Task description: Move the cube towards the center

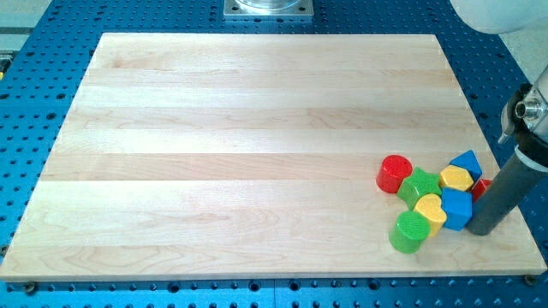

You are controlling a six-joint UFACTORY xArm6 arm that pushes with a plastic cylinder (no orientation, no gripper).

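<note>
Touching my tip (479, 231), blue cube (456, 209) on its left side

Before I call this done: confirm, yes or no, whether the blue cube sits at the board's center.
No: the blue cube lies in the cluster near the board's lower-right corner, with my tip right beside it.

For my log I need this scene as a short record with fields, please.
board: wooden board on blue perforated table
cluster place: the view's lower right
blocks: red cylinder; green star; yellow block; blue cube; yellow heart; green cylinder; blue block; red block, partly hidden
my tip: at the blue cube's right side, contact unclear
board centre: no block there
</note>
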